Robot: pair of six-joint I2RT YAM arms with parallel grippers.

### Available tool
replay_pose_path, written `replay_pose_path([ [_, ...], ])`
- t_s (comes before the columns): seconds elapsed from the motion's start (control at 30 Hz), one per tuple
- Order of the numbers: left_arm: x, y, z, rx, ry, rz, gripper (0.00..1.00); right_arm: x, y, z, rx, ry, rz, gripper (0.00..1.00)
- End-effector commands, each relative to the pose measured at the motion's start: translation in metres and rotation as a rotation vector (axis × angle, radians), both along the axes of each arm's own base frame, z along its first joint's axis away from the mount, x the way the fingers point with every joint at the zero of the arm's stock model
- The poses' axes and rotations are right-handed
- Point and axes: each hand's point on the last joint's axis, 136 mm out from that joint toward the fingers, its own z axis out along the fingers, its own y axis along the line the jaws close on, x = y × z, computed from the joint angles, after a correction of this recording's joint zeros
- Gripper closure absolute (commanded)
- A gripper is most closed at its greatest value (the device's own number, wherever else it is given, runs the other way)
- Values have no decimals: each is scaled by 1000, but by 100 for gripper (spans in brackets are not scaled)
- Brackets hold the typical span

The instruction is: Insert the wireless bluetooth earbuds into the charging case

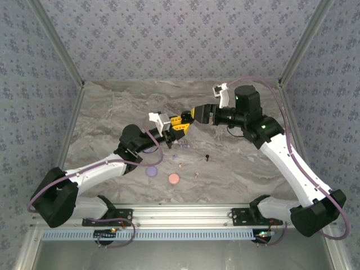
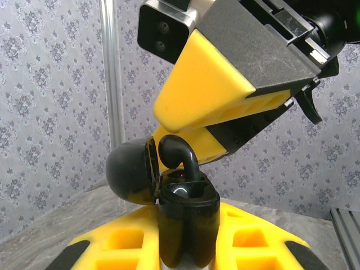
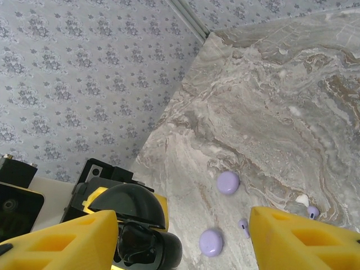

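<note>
My left gripper [image 2: 187,239] is shut on the black charging case [image 2: 187,225], which stands upright with its lid [image 2: 128,171] swung open to the left. A black earbud [image 2: 179,154] stands stem-down in one slot of the case, its head sticking up above the rim. A yellow finger [image 2: 202,93] of my right gripper [image 3: 183,225] hangs right over it. The right gripper is open, with the case [image 3: 149,247] next to its left finger. In the top view the two grippers [image 1: 179,127] [image 1: 191,116] meet above the table's middle. Loose earbuds lie on the marble: black [image 1: 207,158], pinkish [image 1: 196,175], lavender [image 3: 243,225].
Round flat discs lie on the table: two lavender ones [image 3: 228,183] [image 3: 211,242] and a pink one [image 1: 174,179]. Another lavender earbud [image 3: 313,211] lies by the right finger [image 3: 304,239]. Patterned walls close in the table at the back and both sides.
</note>
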Motion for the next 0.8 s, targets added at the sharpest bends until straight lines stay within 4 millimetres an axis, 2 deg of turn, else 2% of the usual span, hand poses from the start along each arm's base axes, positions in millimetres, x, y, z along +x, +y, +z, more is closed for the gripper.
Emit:
replay_pose_path([
  [0.0,-9,5,40,-84,-86,-17,100,-2,1,6,-4,-2,-4,35],
  [0.43,-7,5,39,-84,-78,-4,100,-9,8,-4,-27,12,33,37],
  [0.63,-6,4,36,-79,-74,-4,100,-14,13,5,-9,-11,65,36],
  [0.77,-5,3,33,-73,-69,-4,100,-17,11,16,11,-37,68,32],
])
